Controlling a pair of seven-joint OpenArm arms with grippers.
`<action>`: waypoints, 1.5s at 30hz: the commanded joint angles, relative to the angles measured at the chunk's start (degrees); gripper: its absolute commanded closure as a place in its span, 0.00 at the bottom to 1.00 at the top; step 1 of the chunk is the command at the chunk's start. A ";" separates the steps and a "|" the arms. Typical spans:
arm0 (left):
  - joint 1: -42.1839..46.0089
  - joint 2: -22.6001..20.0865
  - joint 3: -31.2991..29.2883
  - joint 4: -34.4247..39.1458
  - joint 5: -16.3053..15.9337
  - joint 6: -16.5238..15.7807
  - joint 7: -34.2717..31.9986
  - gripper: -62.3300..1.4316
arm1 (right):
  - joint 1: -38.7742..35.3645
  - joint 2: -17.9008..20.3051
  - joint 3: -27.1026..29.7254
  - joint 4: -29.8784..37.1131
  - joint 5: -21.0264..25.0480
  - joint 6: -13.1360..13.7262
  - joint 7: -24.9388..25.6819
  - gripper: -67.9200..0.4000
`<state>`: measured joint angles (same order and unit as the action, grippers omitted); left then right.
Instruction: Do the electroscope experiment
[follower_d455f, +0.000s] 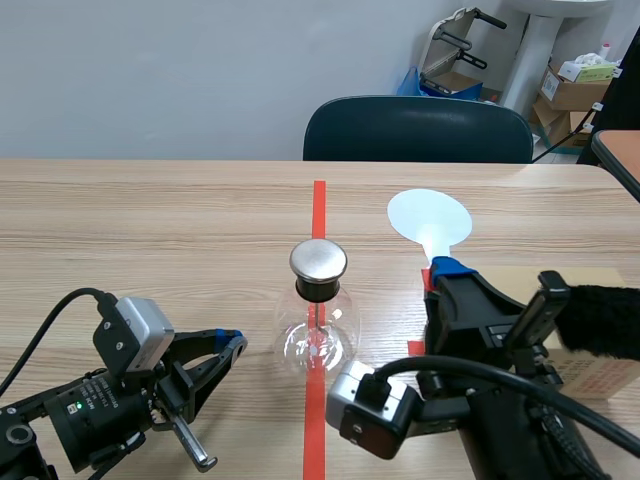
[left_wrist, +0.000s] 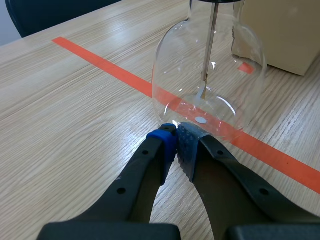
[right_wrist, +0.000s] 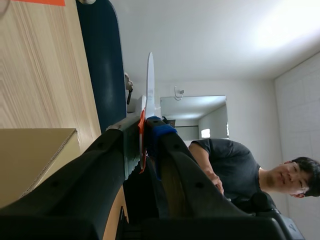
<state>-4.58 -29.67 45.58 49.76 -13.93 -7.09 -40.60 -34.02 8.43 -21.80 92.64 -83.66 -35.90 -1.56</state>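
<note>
Left wrist view: L gripper (left_wrist: 176, 136) has pads together on nothing, tips just short of the flask (left_wrist: 172, 75), no contact; prob. there to steady it. Flask stands mid bench (follower_d455f: 150, 220) on the tape line, w/ metal cap (follower_d455f: 318, 260) up. R gripper (follower_d455f: 440, 268) is clamped on the white paddle (follower_d455f: 430, 217) handle, disc kept free, likely for the cap. Box (follower_d455f: 595, 375) is just beside it.
</note>
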 joint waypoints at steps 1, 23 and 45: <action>0.11 0.26 -0.07 1.25 -0.17 -0.04 -0.98 0.91 | 0.57 0.46 0.46 1.29 -0.04 -0.61 0.92 0.97; 0.11 0.28 -0.07 1.25 -0.17 -0.07 -1.01 0.91 | 0.57 0.46 -0.39 1.27 -0.04 1.70 18.62 0.97; 0.11 0.28 -0.07 1.25 -0.17 -0.07 -1.01 0.91 | 0.70 0.46 -0.39 1.27 -0.04 4.28 22.53 0.97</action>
<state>-4.58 -29.67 45.58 49.76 -13.93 -7.09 -40.60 -33.98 8.43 -22.20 92.64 -83.66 -31.00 20.97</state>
